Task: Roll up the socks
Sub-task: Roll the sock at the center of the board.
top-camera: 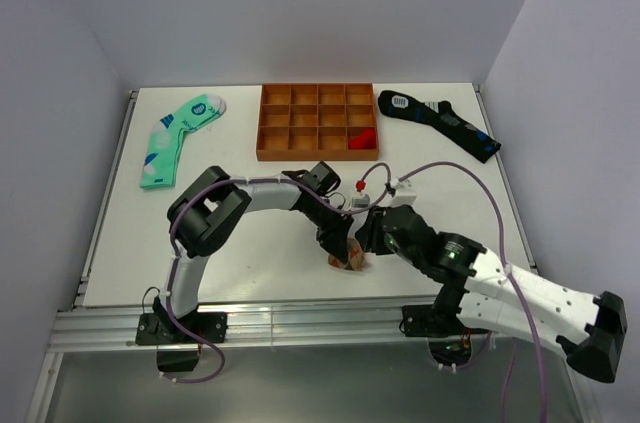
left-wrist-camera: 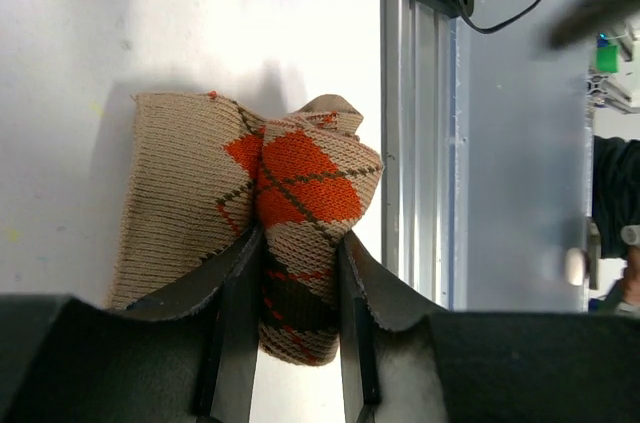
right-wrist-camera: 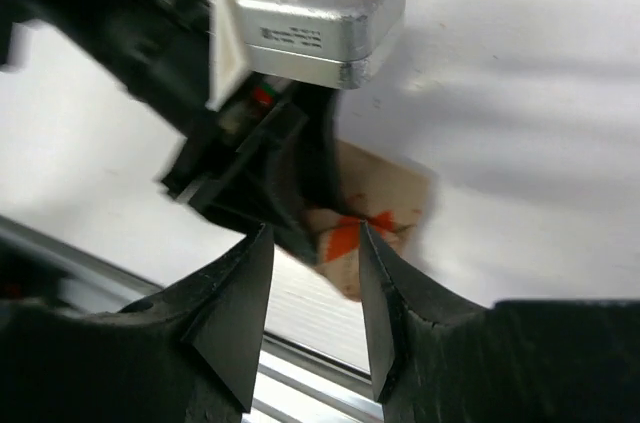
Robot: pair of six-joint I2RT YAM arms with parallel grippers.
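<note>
Looking down from the top view, the left arm (top-camera: 262,193) and right arm (top-camera: 455,255) meet over the near middle of the table (top-camera: 250,258). There the tan argyle sock (top-camera: 350,263) shows only as a small lump, its long axis impossible to judge. Only this view shows the far side: a mint-green sock (top-camera: 178,138) far left, an orange compartment tray (top-camera: 318,121) in the middle, and a black sock (top-camera: 436,121) far right. The marks on both are too small to read.

From the left wrist, the sock is folded, with orange diamonds facing up. It sits in from the near rail (left-wrist-camera: 410,143), with open table between them. The left gripper (left-wrist-camera: 300,318) pinches the doubled fold between its fingers (left-wrist-camera: 235,328), and a flat ribbed part spreads to one side.

From the right wrist, the right gripper (right-wrist-camera: 312,313) stands spread with nothing between its fingers. The sock lies beyond it, under the left arm's dark wrist. A silver block (right-wrist-camera: 310,23) carries a printed label, blurred past reading.
</note>
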